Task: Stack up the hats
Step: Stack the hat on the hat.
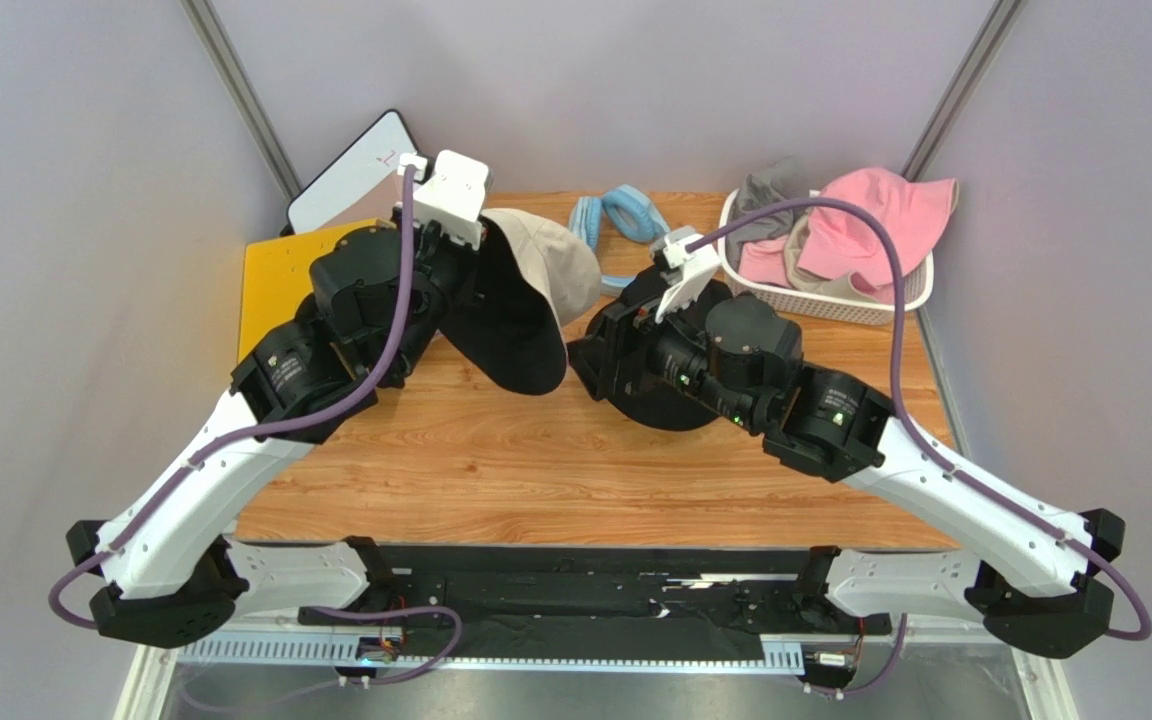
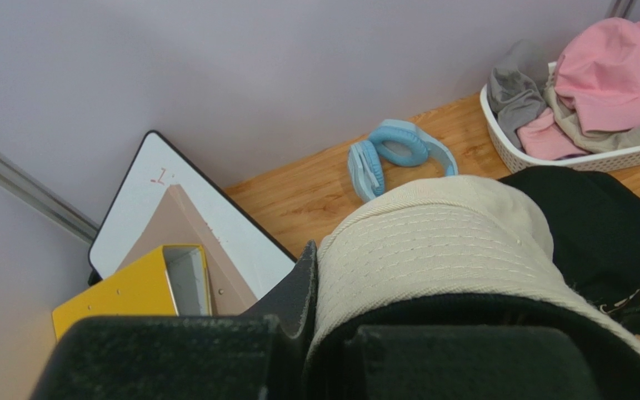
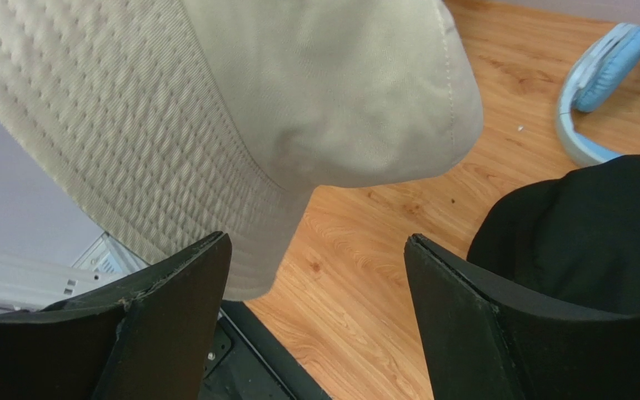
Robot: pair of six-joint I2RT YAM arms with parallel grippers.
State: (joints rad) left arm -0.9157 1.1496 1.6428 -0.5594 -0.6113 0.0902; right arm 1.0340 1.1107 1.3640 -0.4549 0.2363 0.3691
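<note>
right gripper [image 3: 313,250] gapes wide just over the black hat [image 3: 582,242]. left gripper [image 2: 323,333] pinches the beige hat [image 2: 432,250] by its brim, raised at eleven o'clock, seemingly to cap the black one. pink cloth [image 1: 868,225] lies in the basket [image 1: 826,306] at two o'clock.

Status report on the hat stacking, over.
Left tool shut on beige hat, held off table. Right tool open beside its brim. Black hat on table, right arm over it.
</note>
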